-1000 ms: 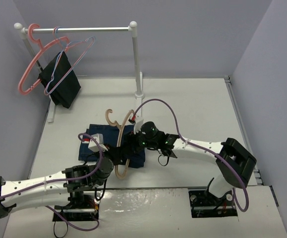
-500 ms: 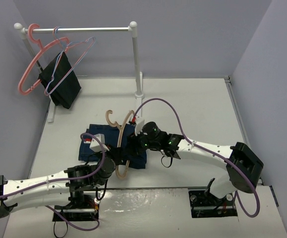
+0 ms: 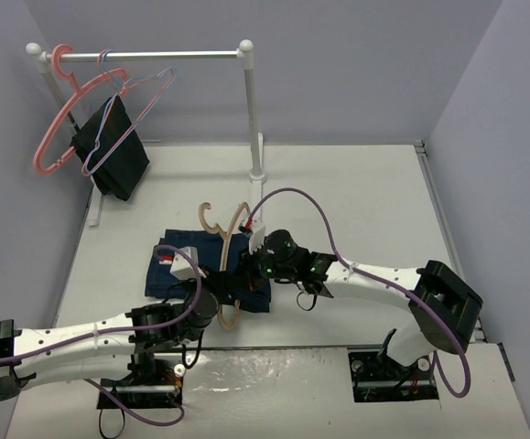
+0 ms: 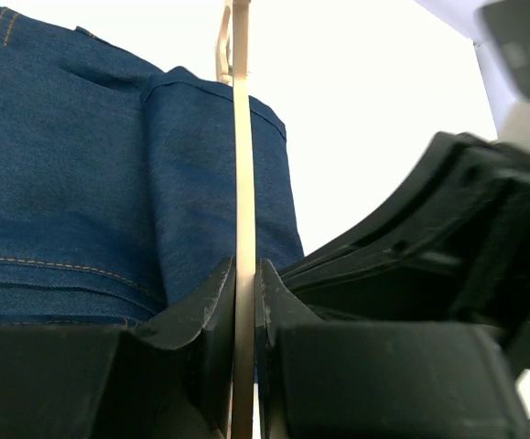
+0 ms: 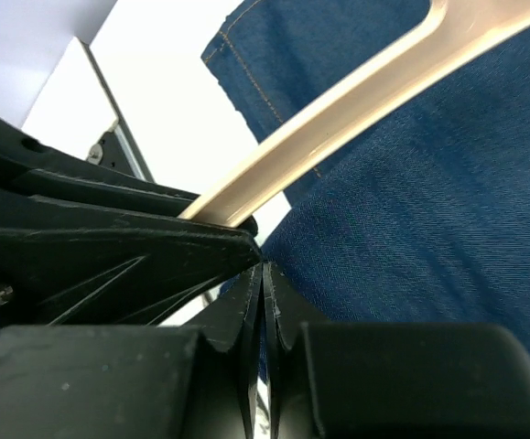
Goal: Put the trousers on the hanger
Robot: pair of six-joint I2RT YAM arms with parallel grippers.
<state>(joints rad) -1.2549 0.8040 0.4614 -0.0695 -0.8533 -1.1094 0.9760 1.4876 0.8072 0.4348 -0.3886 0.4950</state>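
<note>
Top camera first: I see the trousers (image 3: 166, 282) lying folded on the table (image 3: 356, 201), a little left of centre in the frame, just ahead of both wrists. The hanger (image 3: 227, 314) sits over their right part, hook toward the top of the frame, lower end poking out past the near edge of the denim. Both arms meet right there over the cloth.

Left wrist view now. The left gripper (image 4: 244, 274) is clamped on the hanger: the thin tan wood runs straight up the middle of the frame between the two black fingers, both pressed against it. Denim fills the left half behind it, with orange stitching showing.

Right wrist view. The right gripper (image 5: 263, 274) has its fingers squeezed tight together with no gap, tips right at the edge of the denim, just below the tan hanger arm that crosses the frame diagonally. Whether a fold of cloth is pinched in there, I cannot tell.

Upper left of the top view: the rack (image 3: 246, 110) carries a pink hanger (image 3: 49, 137), wire hangers (image 3: 167, 77) and a black cloth (image 3: 113, 155), well apart from the arms.
</note>
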